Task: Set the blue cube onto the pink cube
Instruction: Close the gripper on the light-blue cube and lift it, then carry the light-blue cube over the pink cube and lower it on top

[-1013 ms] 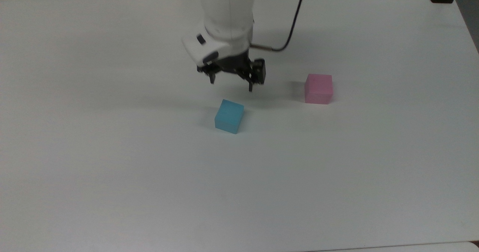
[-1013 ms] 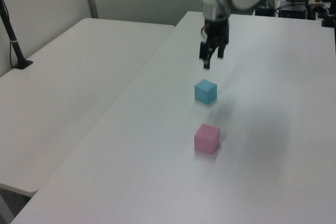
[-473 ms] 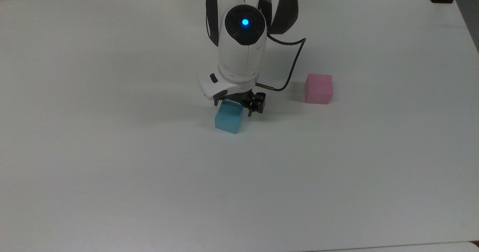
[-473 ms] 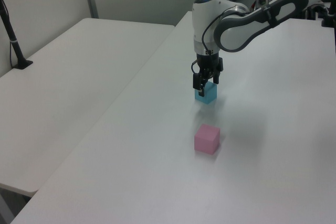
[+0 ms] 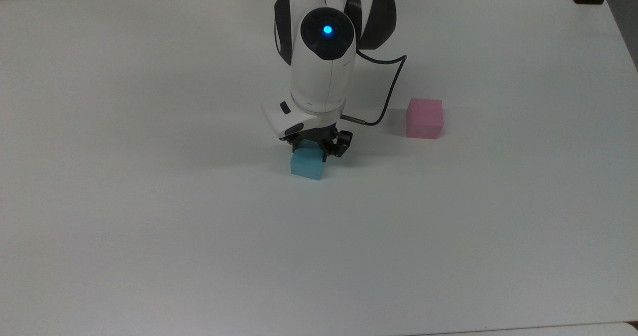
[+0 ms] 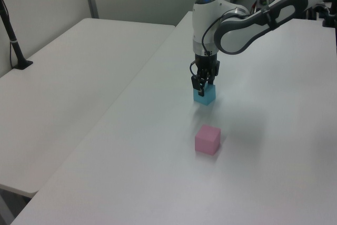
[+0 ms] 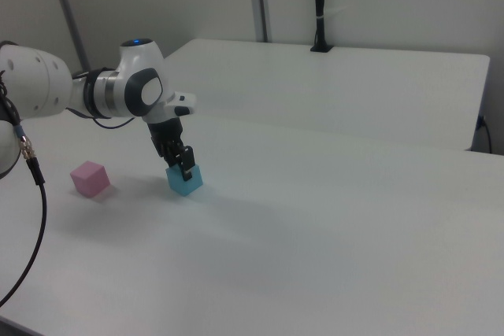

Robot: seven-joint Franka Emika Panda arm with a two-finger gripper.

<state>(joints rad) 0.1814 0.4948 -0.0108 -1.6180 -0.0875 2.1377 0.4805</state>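
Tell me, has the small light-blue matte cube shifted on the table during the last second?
Yes. In the top view the light-blue matte cube has slid slightly toward the top view's right, nearer the stationary pale-pink matte cube.

In the top view, the tool [image 5: 313, 152] hides the blue cube's [image 5: 306, 167] top face and far edge.
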